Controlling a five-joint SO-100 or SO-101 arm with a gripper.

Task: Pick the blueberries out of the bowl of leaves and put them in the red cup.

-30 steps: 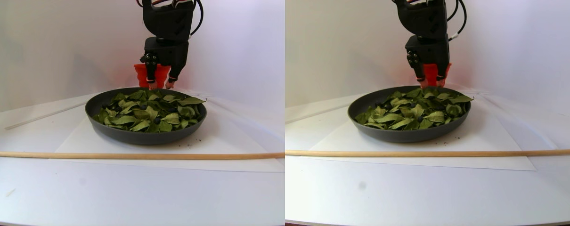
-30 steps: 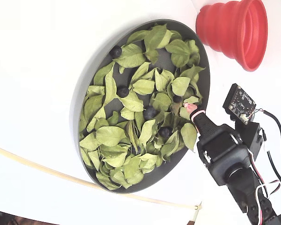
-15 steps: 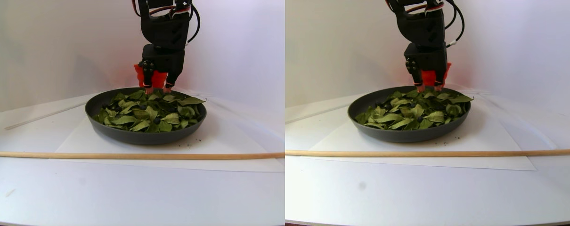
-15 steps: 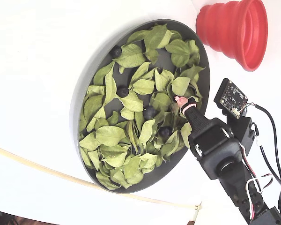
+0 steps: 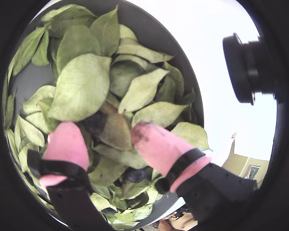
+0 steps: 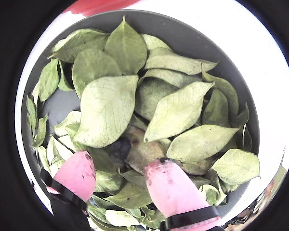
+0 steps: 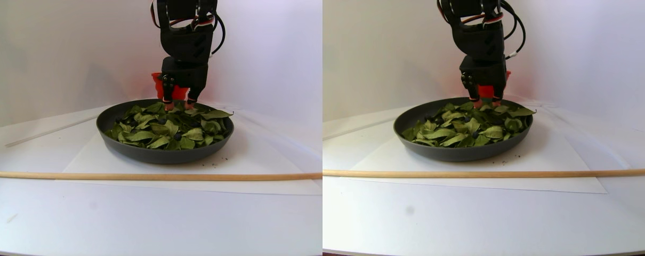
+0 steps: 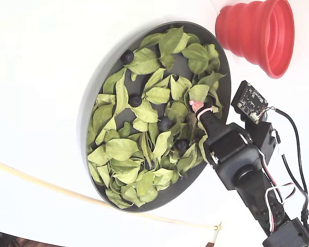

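Note:
The dark bowl holds many light green leaves and several blueberries, such as one near the middle and one by the far rim. My gripper hangs low over the leaves on the bowl's right side in the fixed view, and it is open. In both wrist views the pink fingertips stand apart above a half-covered blueberry, which lies a little ahead of them. The red cup stands empty beyond the bowl. In the stereo pair view the gripper partly hides the cup.
A long wooden stick lies across the table in front of the bowl. The bowl rests on a white paper sheet. A small circuit-board camera rides on the arm beside the gripper.
The gripper has come down and moved further over the leaves, toward the cup end of the bowl. Its fingers stay apart. Berries and leaves have not shifted.

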